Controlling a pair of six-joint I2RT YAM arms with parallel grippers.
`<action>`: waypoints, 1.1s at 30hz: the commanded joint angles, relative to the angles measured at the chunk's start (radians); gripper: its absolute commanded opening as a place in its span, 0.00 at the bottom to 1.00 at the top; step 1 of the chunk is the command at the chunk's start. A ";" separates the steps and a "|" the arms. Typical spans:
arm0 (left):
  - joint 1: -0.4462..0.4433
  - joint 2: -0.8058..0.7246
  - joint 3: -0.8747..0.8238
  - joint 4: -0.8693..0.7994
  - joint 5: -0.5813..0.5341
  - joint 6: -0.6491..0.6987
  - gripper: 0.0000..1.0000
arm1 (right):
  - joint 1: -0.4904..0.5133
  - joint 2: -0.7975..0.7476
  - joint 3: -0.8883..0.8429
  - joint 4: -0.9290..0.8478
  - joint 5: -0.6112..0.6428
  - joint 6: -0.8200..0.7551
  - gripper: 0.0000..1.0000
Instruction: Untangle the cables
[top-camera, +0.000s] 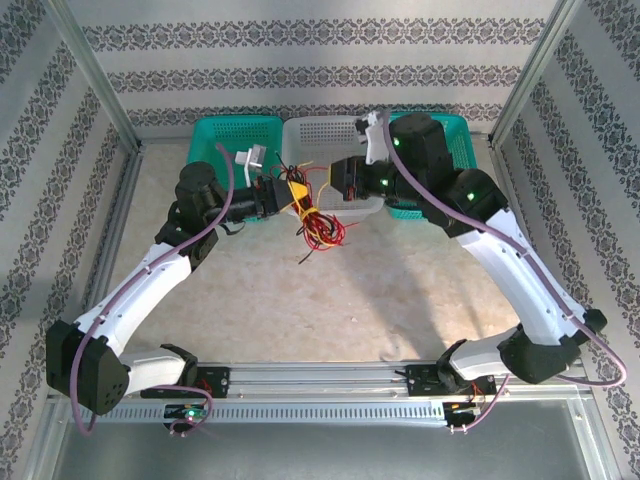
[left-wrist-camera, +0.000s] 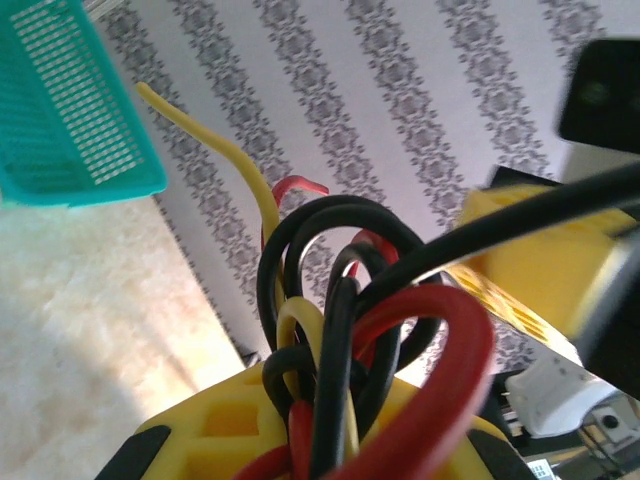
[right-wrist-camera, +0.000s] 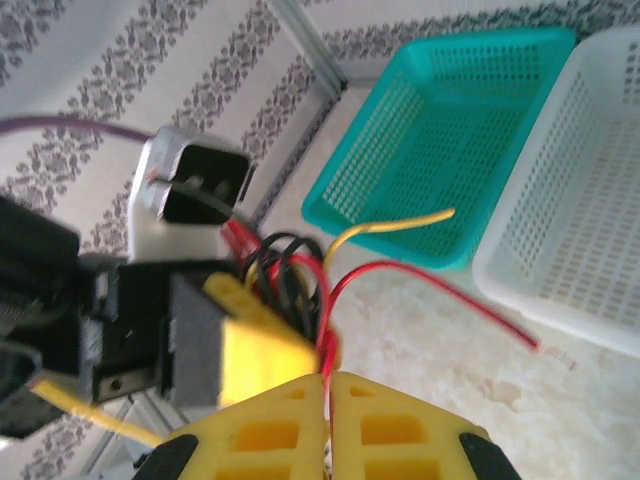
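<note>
Cables held in the air between both grippers.

The cables (top-camera: 318, 222), a knot of red, yellow and black wires, hang above the table (top-camera: 400, 290) just in front of the white basket (top-camera: 320, 135). Loose ends trail downward, and a yellow one and a red one stick out sideways. The left gripper (left-wrist-camera: 300, 450) has its yellow fingers (left-wrist-camera: 215, 440) clamped on the black, red and yellow loops. The right gripper (right-wrist-camera: 328, 420) is pressed together with a red wire running into the seam between its fingers, right beside the left one. A teal basket (top-camera: 215, 130) sits to the left of the white one.
</note>
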 joint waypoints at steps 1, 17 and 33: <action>-0.017 -0.036 0.039 0.282 0.018 -0.148 0.00 | -0.051 0.038 0.017 0.059 0.026 0.045 0.00; -0.020 -0.055 0.060 0.527 -0.369 -0.126 0.00 | -0.064 -0.112 -0.683 0.681 -0.170 0.481 0.00; -0.030 -0.106 -0.045 0.144 -0.926 0.207 0.00 | 0.230 -0.326 -0.812 0.678 0.069 0.546 0.00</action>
